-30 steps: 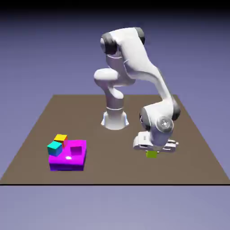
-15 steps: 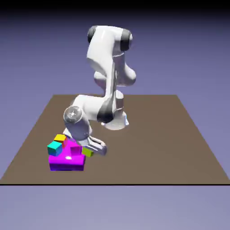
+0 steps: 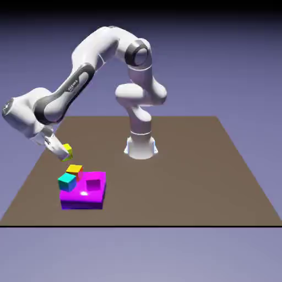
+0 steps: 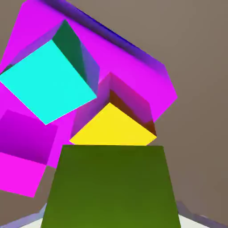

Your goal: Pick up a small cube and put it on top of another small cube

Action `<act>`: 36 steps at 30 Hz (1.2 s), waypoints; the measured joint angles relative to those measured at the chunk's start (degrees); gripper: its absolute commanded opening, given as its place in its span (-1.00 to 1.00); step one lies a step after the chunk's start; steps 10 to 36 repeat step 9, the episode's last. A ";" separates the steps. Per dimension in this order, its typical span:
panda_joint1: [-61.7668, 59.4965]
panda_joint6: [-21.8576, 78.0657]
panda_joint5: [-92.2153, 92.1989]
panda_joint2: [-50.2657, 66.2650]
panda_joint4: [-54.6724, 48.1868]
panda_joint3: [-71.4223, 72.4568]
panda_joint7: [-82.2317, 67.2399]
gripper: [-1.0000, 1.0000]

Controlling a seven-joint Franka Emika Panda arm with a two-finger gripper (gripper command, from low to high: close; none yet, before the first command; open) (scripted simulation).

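Since the earlier frame, we see that the claw [image 3: 64, 155] is moved to the exterior view's left, beyond the orange-topped cube [image 3: 74, 169]. It holds the small yellow-green cube [image 3: 67, 152] closed between its fingers, tilted. In the hand view, we find this cube's olive-green side large between the fingertips, above the table [image 3: 165, 187].

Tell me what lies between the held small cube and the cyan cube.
The orange-topped cube: in the exterior view it shows between the held small cube and the cyan cube, slightly off to the view's right.
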State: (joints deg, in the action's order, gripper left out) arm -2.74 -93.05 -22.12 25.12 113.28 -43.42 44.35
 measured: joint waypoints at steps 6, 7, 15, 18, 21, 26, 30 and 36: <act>0.37 -2.41 -0.49 0.33 2.26 0.37 -0.41 1.00; 0.03 -0.20 0.08 0.03 0.19 0.03 -0.03 1.00; -0.65 4.21 1.21 -0.57 -3.96 -0.64 0.75 1.00; -0.65 4.21 1.21 -0.57 -3.96 -0.64 0.75 1.00; -0.65 4.21 1.21 -0.57 -3.96 -0.64 0.75 1.00; -0.65 4.21 1.21 -0.57 -3.96 -0.64 0.75 1.00; -0.65 4.21 1.21 -0.57 -3.96 -0.64 0.75 1.00; -0.65 4.21 1.21 -0.57 -3.96 -0.64 0.75 1.00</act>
